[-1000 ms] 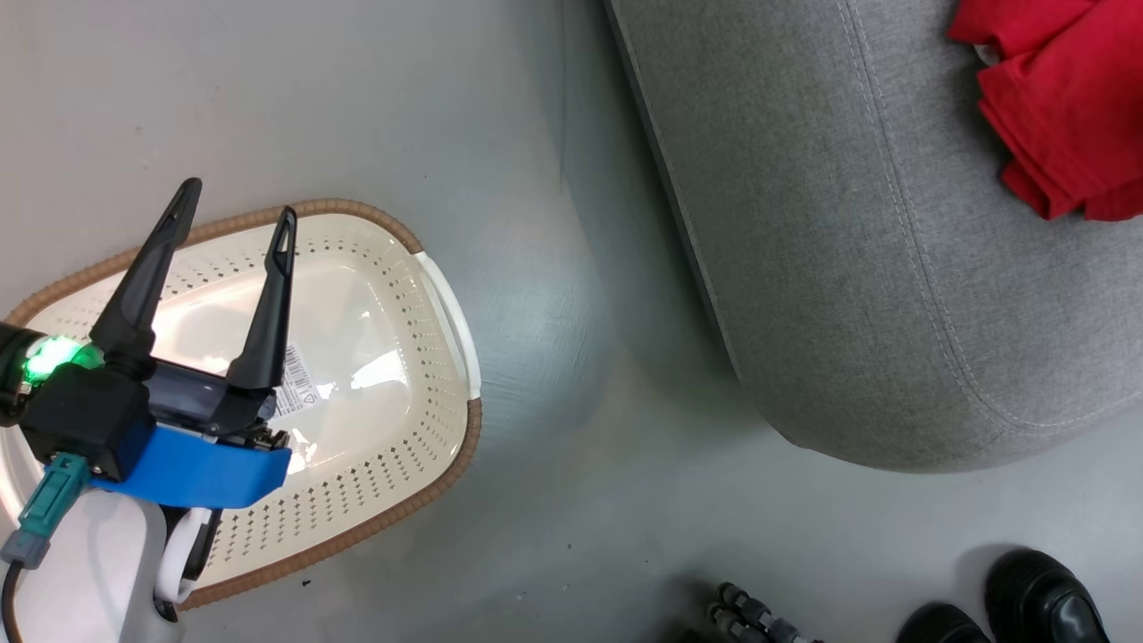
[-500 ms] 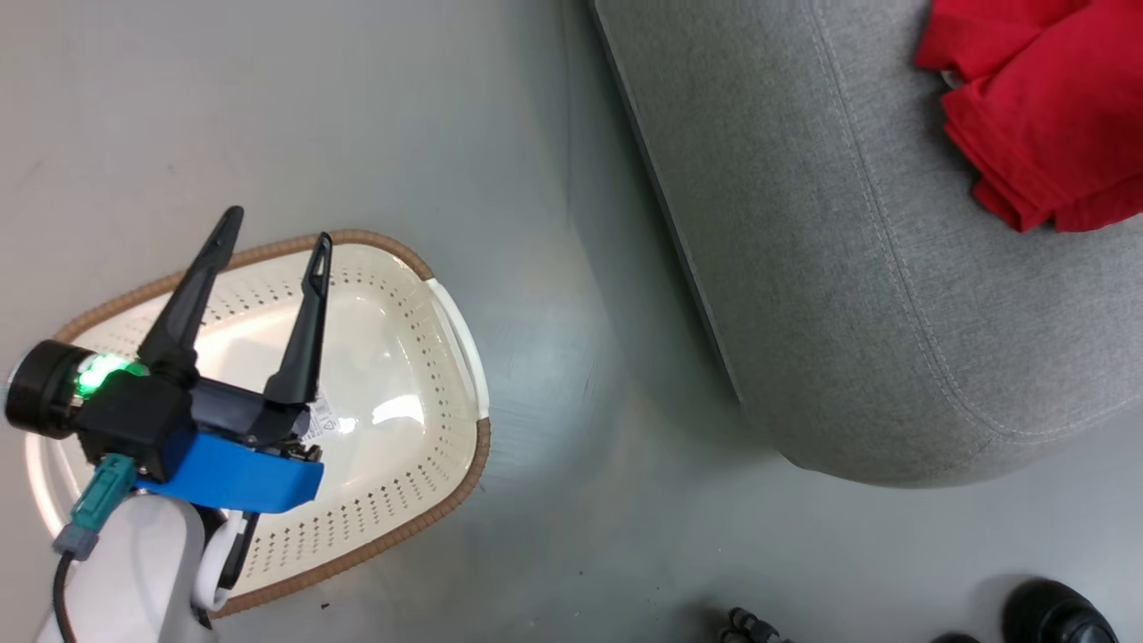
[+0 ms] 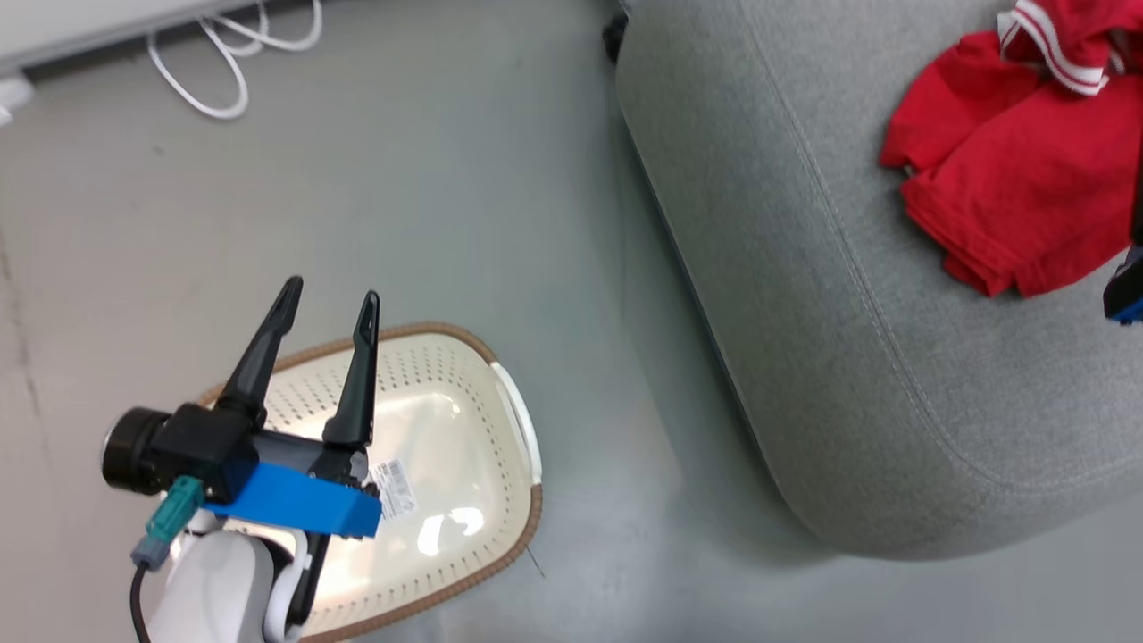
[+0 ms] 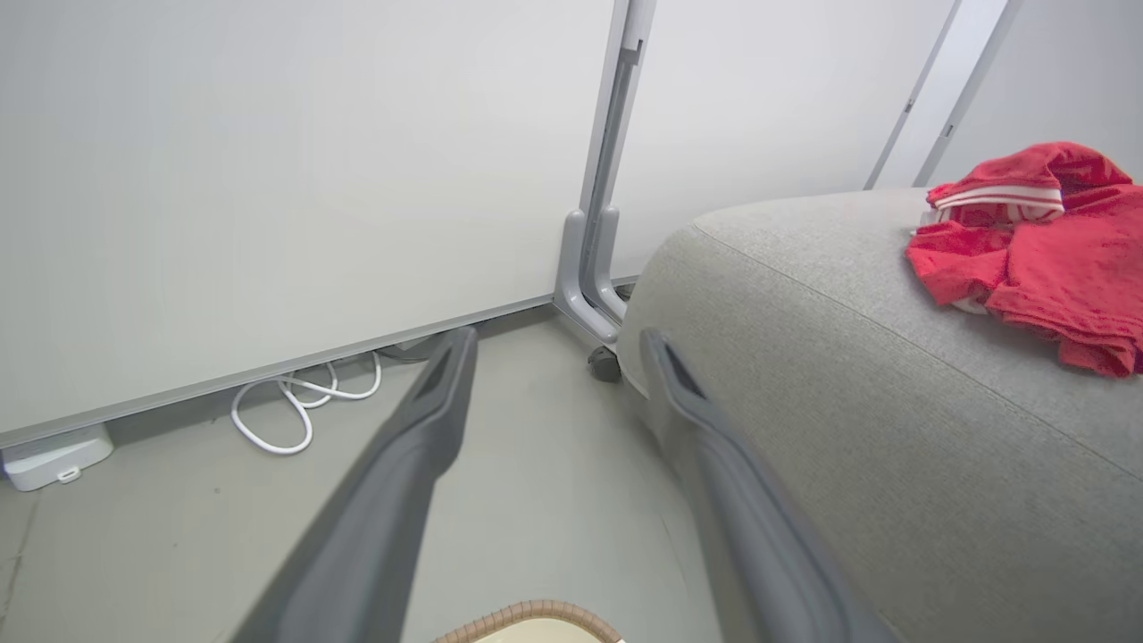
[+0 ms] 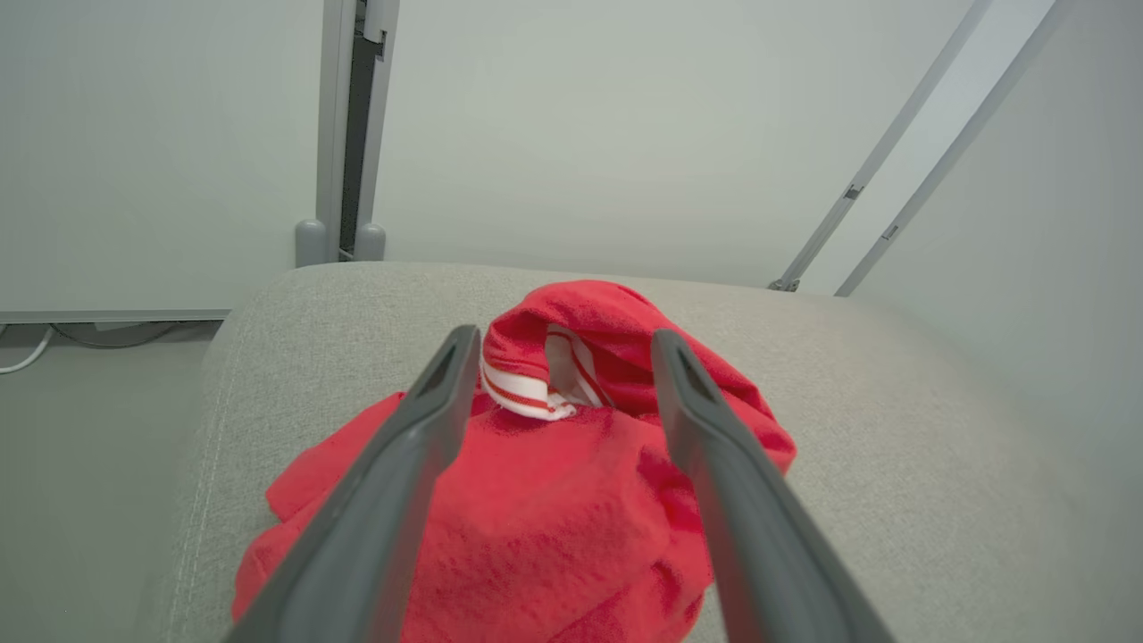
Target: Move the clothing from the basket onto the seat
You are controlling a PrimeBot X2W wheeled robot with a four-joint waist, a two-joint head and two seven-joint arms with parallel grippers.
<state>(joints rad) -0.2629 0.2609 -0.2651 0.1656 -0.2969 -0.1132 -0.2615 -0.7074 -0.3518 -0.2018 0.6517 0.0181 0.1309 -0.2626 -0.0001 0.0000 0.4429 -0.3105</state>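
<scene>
Red fabric, white-striped trim: the clothing, one crumpled heap on top of the seat, well in from the seamed edge that faces the basket.
Seat: light-grey upholstery, rounded corner.
Right hand: fingers spread above the heap, one to either side of the striped trim, gripping nothing.
Basket: cream perforated plastic with a brown rim. It stands on the floor near the seat's corner but apart from it, with a barcode sticker on its bottom.
Left hand: fingers apart, holding nothing, above the basket.
Further out: white cable looped on the floor beside a partition panel.
Change from half a second ago: the head camera has swung, bringing in the cable and the striped trim. The heap lies on the seat and the left hand is spread over the basket, as before.
</scene>
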